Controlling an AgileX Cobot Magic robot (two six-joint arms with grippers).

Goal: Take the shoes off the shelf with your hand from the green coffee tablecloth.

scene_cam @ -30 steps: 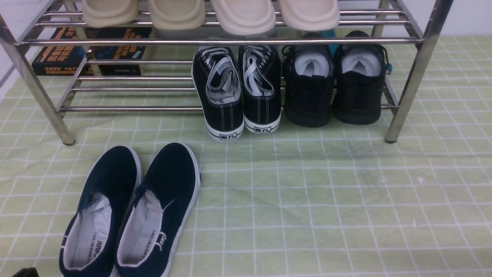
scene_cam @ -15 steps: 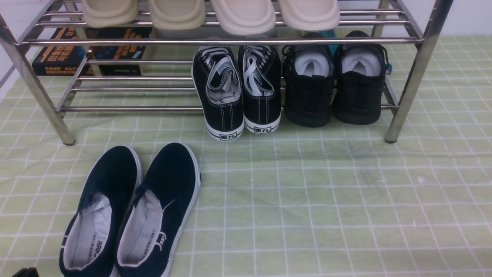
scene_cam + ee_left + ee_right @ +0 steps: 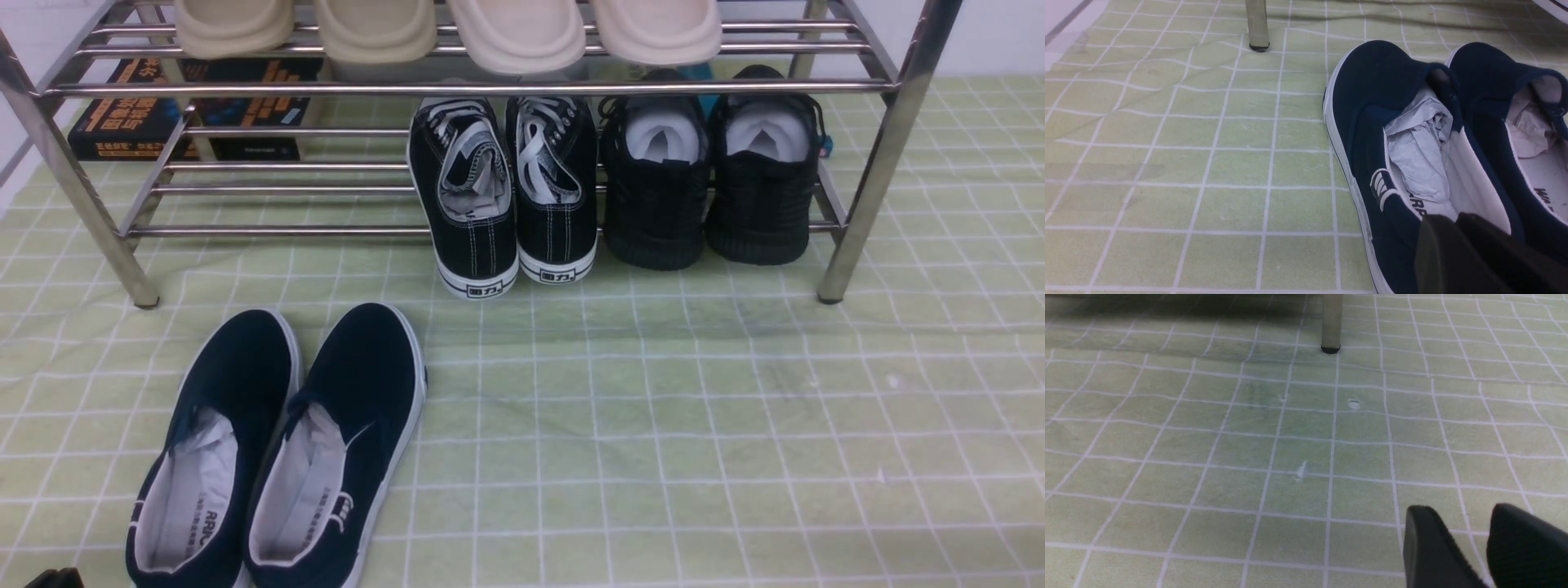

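The shoes, a navy-blue slip-on pair (image 3: 277, 441) with white soles, lie side by side on the green coffee tablecloth (image 3: 694, 425), in front of the shelf (image 3: 490, 86) and to its left. Crumpled paper fills the nearer shoe (image 3: 1372, 102); the other one (image 3: 1486, 77) lies beside it. My left gripper (image 3: 1453, 218) hovers over the heel end of the nearer shoe, its fingers together with nothing between them. Only a black corner of it (image 3: 53, 578) shows in the front view. My right gripper (image 3: 1459, 512) hangs open over bare cloth, out of the front view.
On the shelf's lower tier stand black lace-up sneakers (image 3: 506, 196) and all-black knit sneakers (image 3: 710, 188). Beige slippers (image 3: 449, 28) sit on the top tier. Dark books (image 3: 188, 106) lie behind the shelf at left. A shelf leg (image 3: 1331, 322) stands ahead of the right gripper.
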